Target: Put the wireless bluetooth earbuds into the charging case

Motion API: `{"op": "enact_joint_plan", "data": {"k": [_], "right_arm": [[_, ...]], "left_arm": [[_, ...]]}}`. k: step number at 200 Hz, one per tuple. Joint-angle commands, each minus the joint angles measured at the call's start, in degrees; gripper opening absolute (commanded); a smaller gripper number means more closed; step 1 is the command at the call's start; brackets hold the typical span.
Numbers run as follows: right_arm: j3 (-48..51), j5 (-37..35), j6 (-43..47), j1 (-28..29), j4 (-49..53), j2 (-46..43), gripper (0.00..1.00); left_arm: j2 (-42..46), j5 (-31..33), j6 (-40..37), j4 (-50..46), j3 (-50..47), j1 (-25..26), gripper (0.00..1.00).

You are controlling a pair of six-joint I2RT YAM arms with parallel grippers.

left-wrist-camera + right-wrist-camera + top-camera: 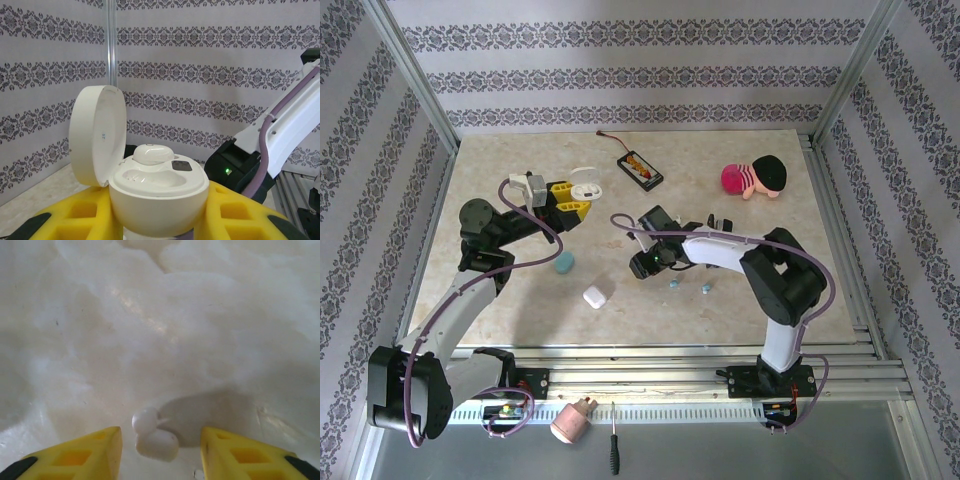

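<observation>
The right claw (161,436) stands open, pointing down at the worktop (650,325) about midway between its left and right edges. Its yellow fingers (95,452) flank a loose white earbud (156,444) without visibly touching it. That earbud lies flat on the surface, not yet lifted.

To the left and nearer the far edge, the left claw (160,220) is clenched on the open charging case (160,185), held upright above the worktop with its lid (95,135) swung back. One seated earbud (152,154) already sits in the rear pocket. The front pocket (142,176) looks empty.

So the white pair appears half done. One piece is in, and the other waits between the right claw's fingers, to be gripped, carried to the case and pressed into the empty pocket.

Just right of the right claw, towards the near edge, two blue earbuds (673,284) lie loose. A light-blue case (564,262) and a closed white case (596,296) rest left of it. If those blue pieces count, they are untouched and their case looks shut, so most of the job would remain. A plush doll (755,178) sits near the far right corner, clear of the work.
</observation>
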State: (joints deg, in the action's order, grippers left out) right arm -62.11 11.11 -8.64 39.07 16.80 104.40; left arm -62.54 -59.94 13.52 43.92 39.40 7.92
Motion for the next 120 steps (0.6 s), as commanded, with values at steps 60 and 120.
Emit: {"op": "enact_joint_plan", "data": {"k": [60, 120], "right_arm": [[8.72, 11.58, -35.73, -3.18, -5.15, -10.87, 0.53], [13.78, 18.35, -48.89, -6.36, -20.30, -5.89, 0.46]], "left_arm": [[0.22, -1.98, -1.36, -0.04, 1.52, 0.71, 0.26], [0.14, -1.23, -2.45, -0.51, 0.92, 0.76, 0.26]]}}
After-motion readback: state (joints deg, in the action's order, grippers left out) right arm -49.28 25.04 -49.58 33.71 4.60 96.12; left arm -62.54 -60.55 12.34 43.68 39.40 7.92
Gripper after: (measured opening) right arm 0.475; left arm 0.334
